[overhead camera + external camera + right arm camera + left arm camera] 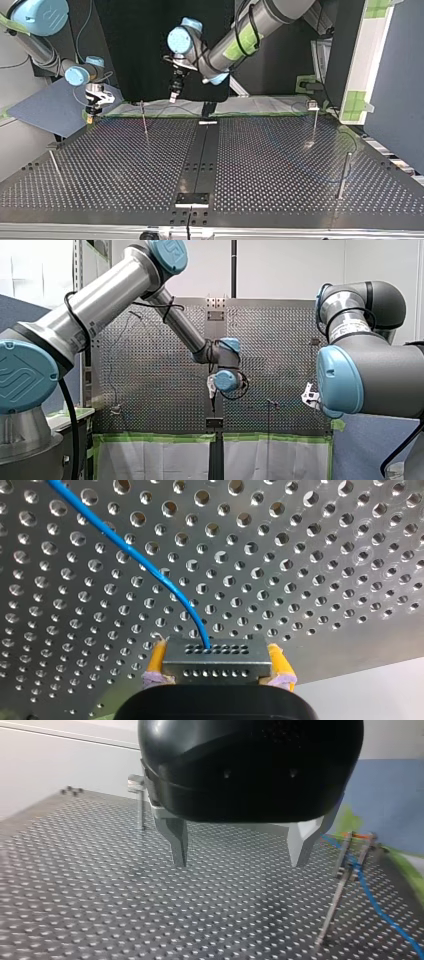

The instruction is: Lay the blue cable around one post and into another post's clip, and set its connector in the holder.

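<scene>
In the right wrist view my right gripper (218, 652) is shut on a dark connector block (217, 669), with yellow pads (157, 661) on both of its sides. The blue cable (150, 567) leaves the block's top and runs away over the perforated plate. My left gripper (239, 855) hangs open above the plate, nothing between its metal fingers (176, 842). Beside it the blue cable (372, 895) passes a thin post (336, 895) and a clip-topped post (365, 847). In the top view my right gripper (92, 112) is at the far left corner and my left gripper (173, 92) at the far middle.
Thin posts stand at the plate's far left (144, 117), far right (314, 122), near right (344, 172) and near left (54, 165). A dark strip (202, 155) runs down the middle with a bracket (192, 199) at its near end. Green tape (160, 437) edges the plate.
</scene>
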`<action>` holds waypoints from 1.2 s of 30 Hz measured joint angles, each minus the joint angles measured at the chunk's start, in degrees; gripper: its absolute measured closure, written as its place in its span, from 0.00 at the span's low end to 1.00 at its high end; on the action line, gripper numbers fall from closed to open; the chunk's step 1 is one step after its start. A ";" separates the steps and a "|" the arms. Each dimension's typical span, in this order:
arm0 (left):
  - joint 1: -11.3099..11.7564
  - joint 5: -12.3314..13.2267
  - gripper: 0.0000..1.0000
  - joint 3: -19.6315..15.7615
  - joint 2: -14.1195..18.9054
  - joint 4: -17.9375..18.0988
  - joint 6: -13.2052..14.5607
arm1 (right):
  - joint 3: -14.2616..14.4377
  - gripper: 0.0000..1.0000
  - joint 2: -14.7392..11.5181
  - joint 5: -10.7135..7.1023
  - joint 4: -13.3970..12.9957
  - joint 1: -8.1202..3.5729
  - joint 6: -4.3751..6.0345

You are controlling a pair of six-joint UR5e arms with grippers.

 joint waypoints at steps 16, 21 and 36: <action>-0.16 -0.19 0.00 -8.40 8.39 5.99 -0.84 | -0.03 1.00 0.11 -0.53 -0.32 0.06 1.45; -0.29 -0.29 0.00 -10.89 10.89 5.93 -0.84 | -0.03 1.00 0.17 -0.86 -0.31 0.16 1.62; 0.46 -0.44 0.00 -18.45 18.45 8.94 -2.67 | -0.21 1.00 0.27 -0.93 -0.12 0.47 1.59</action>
